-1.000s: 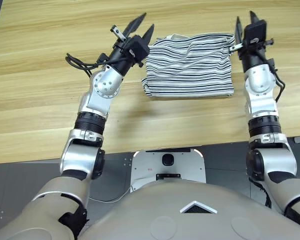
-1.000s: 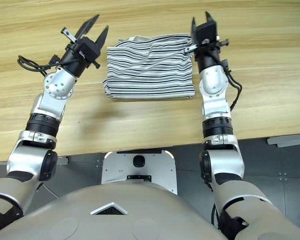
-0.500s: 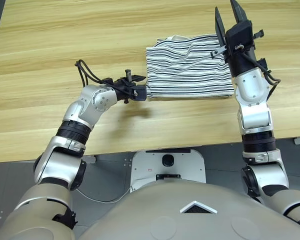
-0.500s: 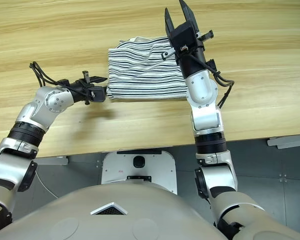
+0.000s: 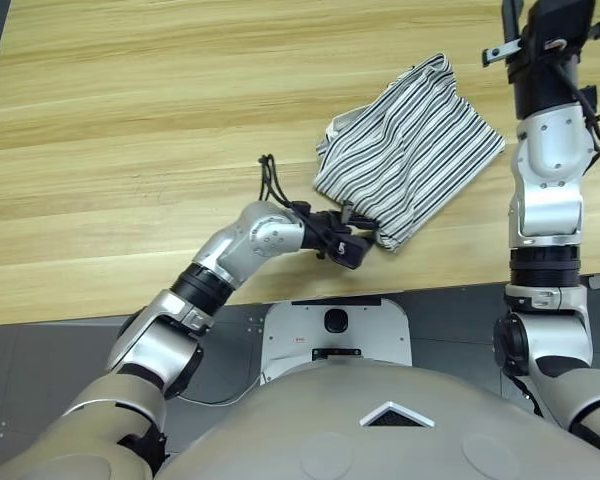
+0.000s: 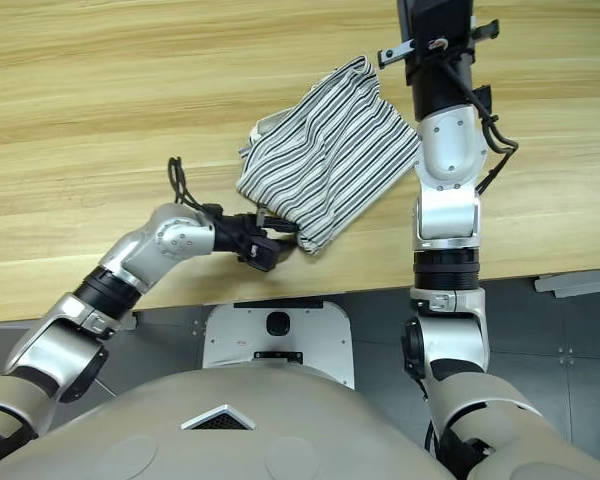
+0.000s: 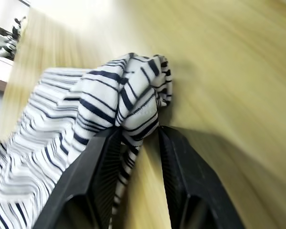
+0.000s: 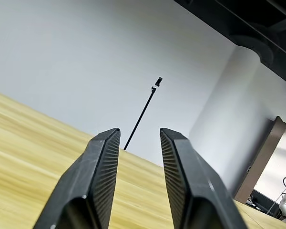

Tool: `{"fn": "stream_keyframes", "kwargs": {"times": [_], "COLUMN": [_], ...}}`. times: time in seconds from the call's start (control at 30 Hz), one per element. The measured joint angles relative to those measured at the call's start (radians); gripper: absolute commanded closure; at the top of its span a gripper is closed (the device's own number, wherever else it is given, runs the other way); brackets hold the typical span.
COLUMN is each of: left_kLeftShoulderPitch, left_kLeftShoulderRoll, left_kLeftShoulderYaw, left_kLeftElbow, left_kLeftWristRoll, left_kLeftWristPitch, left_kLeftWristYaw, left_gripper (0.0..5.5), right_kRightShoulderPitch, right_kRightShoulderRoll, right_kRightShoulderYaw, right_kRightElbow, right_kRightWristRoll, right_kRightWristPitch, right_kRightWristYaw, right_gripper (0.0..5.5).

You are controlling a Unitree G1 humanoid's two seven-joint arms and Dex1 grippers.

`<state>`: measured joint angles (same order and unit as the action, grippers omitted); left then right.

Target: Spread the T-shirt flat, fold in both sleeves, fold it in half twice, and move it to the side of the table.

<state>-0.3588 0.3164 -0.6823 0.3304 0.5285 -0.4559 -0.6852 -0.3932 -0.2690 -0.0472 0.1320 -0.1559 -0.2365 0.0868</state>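
The folded black-and-white striped T-shirt (image 5: 412, 148) lies askew on the wooden table (image 5: 130, 120), one corner pulled toward the front edge. My left gripper (image 5: 363, 240) is low at that near corner, shut on a bunched fold of the cloth (image 7: 133, 114), with its fingers (image 7: 102, 176) pressing the fabric from both sides. The right arm (image 5: 545, 170) stands upright beside the shirt's right edge. Its gripper (image 8: 139, 133) is raised above the table and open, with nothing between its fingers (image 8: 97, 181).
The table's front edge (image 5: 280, 300) runs just below the left gripper. Bare wood stretches across the left and far parts of the table (image 6: 100, 90). A thin pole (image 8: 143, 114) stands beyond the table against the wall.
My left gripper has closed on the shirt's near left corner and dragged it toward the front edge, turning the bundle askew. The right arm has risen.
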Motion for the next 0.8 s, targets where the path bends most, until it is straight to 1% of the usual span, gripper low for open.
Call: {"fn": "stream_keyframes", "kwargs": {"times": [0.07,0.17,0.23,0.33,0.43,0.53,0.63,0.7,0.8], "left_kLeftShoulderPitch": [-0.061,-0.114,-0.148,-0.167,-0.157,-0.087,-0.024,0.008,0.046], "left_kLeftShoulderRoll": [-0.117,-0.303,-0.399,-0.453,-0.443,-0.374,-0.269,-0.208,-0.152], "left_kLeftShoulderYaw": [-0.035,-0.089,-0.118,-0.137,-0.141,-0.143,-0.136,-0.103,-0.058], "left_kLeftElbow": [0.102,0.252,0.336,0.36,0.288,0.108,-0.117,-0.296,-0.504], "left_kLeftWristRoll": [0.069,0.118,0.152,0.168,0.167,0.145,0.146,0.145,0.112], "left_kLeftWristPitch": [0.041,0.092,0.121,0.163,0.186,0.21,0.26,0.311,0.377], "left_kLeftWristYaw": [0.101,0.21,0.274,0.306,0.279,0.197,0.102,0.038,-0.046], "left_gripper": [4.04,4.04,4.04,4.04,4.04,4.04,4.04,4.04,4.04], "right_kRightShoulderPitch": [-0.021,-0.026,-0.027,-0.03,-0.036,-0.039,-0.043,-0.046,-0.052], "right_kRightShoulderRoll": [-0.009,-0.016,-0.02,-0.025,-0.028,-0.041,-0.046,-0.05,-0.062], "right_kRightShoulderYaw": [-0.016,-0.025,-0.032,-0.035,-0.041,-0.053,-0.057,-0.057,-0.056], "right_kRightElbow": [0.001,0.006,0.008,0.008,0.008,0.01,0.019,0.032,0.066], "right_kRightWristRoll": [0.004,0.01,0.016,0.022,0.024,0.03,0.034,0.031,0.019], "right_kRightWristPitch": [-0.001,-0.003,-0.003,-0.003,-0.003,-0.002,-0.002,-0.003,-0.032], "right_kRightWristYaw": [-0.007,-0.008,-0.008,-0.008,-0.008,-0.008,-0.008,-0.012,-0.018], "right_gripper": [3.97,3.97,3.97,3.97,3.97,3.97,3.97,3.97,3.97]}}
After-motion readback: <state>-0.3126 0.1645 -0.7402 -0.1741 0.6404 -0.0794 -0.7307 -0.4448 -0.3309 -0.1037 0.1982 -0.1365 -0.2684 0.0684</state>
